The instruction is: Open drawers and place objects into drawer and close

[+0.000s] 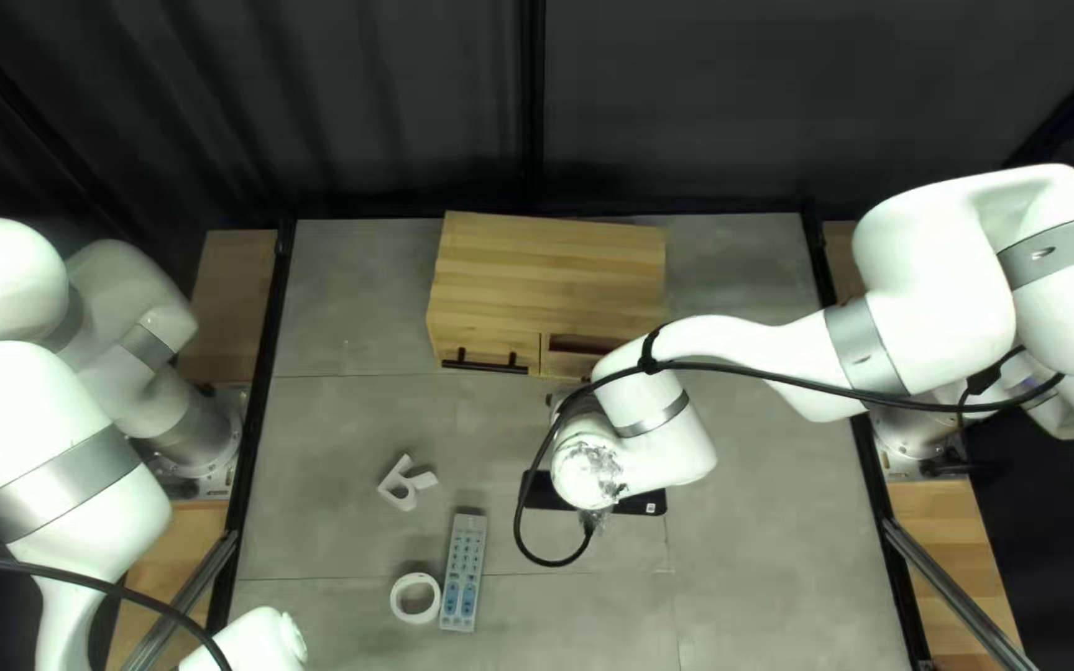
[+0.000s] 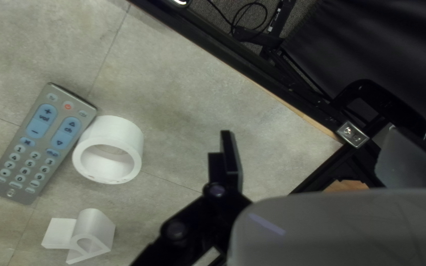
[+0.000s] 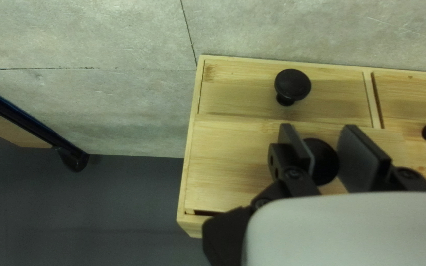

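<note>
Over the cabinet front at the centre of the top left view is my right gripper (image 1: 587,479), its fingers hidden. In the right wrist view my right gripper (image 3: 329,152) stands open, with a round black knob (image 3: 323,162) between its fingers. That knob belongs to a drawer (image 3: 232,162) standing slightly out of the cabinet (image 1: 550,267). Partly in view at the bottom left of the top left view is my left gripper's arm end (image 1: 266,640). My left gripper (image 2: 324,157) is open and empty, beside a white ring (image 2: 131,135), grey remote (image 2: 40,143) and white angular piece (image 2: 92,234).
A closed drawer with another knob (image 3: 292,84) lies beside the one standing out. The cabinet's left drawer has a black bar handle (image 1: 484,362). A flat black object (image 1: 649,503) lies partly under my right arm.
</note>
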Tool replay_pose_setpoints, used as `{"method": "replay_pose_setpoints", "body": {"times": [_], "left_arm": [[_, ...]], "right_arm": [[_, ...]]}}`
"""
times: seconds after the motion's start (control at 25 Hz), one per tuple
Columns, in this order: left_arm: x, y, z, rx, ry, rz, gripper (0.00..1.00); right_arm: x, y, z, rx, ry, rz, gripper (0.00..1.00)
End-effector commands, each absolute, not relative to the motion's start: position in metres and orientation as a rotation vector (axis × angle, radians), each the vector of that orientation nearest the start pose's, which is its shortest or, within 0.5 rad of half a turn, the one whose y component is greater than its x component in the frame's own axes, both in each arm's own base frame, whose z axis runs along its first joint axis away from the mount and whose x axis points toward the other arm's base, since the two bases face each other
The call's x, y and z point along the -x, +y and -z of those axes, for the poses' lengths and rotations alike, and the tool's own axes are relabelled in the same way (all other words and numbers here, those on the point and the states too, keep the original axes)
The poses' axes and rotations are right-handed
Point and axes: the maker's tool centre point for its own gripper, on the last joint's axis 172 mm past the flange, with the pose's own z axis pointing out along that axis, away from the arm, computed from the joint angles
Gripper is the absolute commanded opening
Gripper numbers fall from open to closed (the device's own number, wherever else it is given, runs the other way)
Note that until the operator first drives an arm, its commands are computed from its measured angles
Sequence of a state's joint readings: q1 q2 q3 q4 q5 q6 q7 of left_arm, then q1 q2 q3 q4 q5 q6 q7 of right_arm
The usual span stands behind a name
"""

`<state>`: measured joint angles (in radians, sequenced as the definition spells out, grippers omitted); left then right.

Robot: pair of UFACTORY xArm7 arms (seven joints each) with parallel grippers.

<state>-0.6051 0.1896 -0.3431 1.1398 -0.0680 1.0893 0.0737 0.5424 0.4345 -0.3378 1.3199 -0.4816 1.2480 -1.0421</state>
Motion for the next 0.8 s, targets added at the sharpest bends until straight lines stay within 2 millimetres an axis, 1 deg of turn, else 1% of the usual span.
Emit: {"method": "replay_pose_setpoints", "body": {"times": [0.04, 0.52, 0.8], "left_arm": [[-0.259, -0.393, -0.138, 2.807, 1.506, -0.269, 1.00], [-0.259, -0.393, -0.138, 2.807, 1.506, -0.269, 1.00], [-0.259, -0.393, -0.138, 2.807, 1.506, -0.269, 1.00]], "right_arm": [[-0.498, -0.012, -0.124, 2.485, -2.299, -0.957, 0.11], [-0.502, -0.003, -0.119, 2.474, -2.307, -0.949, 0.11], [-0.505, 0.002, -0.120, 2.468, -2.316, -0.946, 0.12]]}}
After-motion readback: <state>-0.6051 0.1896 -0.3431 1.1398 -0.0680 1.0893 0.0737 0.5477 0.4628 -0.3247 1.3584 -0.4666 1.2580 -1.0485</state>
